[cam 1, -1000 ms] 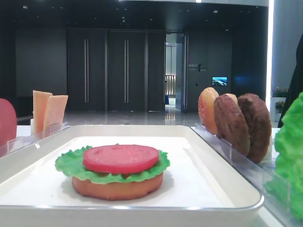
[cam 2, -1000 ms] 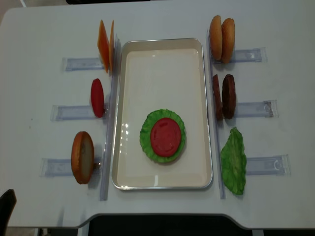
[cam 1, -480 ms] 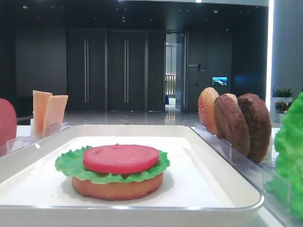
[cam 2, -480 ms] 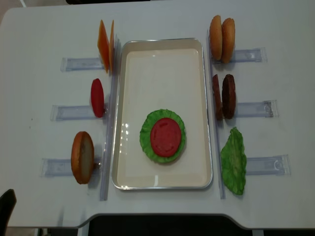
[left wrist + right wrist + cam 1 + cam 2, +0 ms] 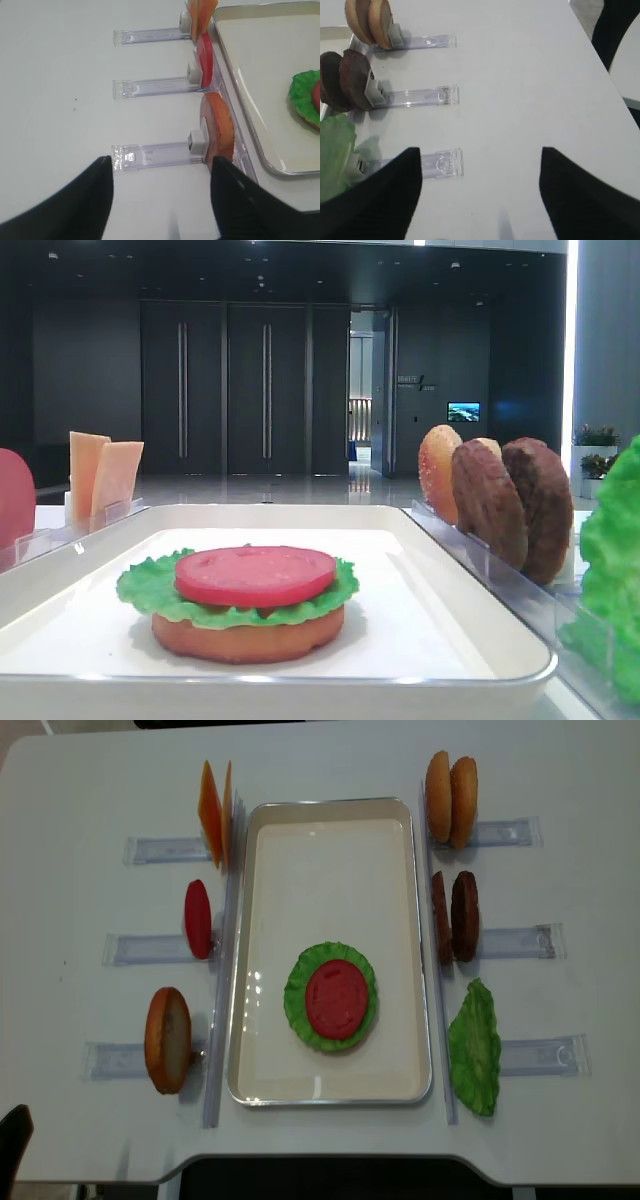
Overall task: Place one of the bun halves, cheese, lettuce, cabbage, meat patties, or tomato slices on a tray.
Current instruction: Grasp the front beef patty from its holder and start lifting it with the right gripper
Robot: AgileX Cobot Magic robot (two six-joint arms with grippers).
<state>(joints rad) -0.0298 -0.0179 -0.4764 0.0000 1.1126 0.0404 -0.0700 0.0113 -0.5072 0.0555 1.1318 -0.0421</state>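
Exterior high realsense view: the large white rectangular tray (image 5: 330,870) lies mid-worktop (image 5: 90,790), carrying a tan bun half under frilly green lettuce (image 5: 297,992) and a flat red tomato slice (image 5: 337,998). Two reddish-brown meat patties (image 5: 455,916) stand upright just right of it. Right fingers (image 5: 385,200) stand wide apart, holding nothing; left fingers (image 5: 75,200) are apart too.

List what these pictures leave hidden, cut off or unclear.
- Bottom bun: in the overhead view lettuce and tomato cover it.
- Right end effector: wrist view shows only dark blurred fingers, bases cut off by the bottom edge.
- Left end effector: same, fingers blurred.
- Loose lettuce leaf: cut by the low view's right edge.
- Spare tomato slice: cut by its left edge.
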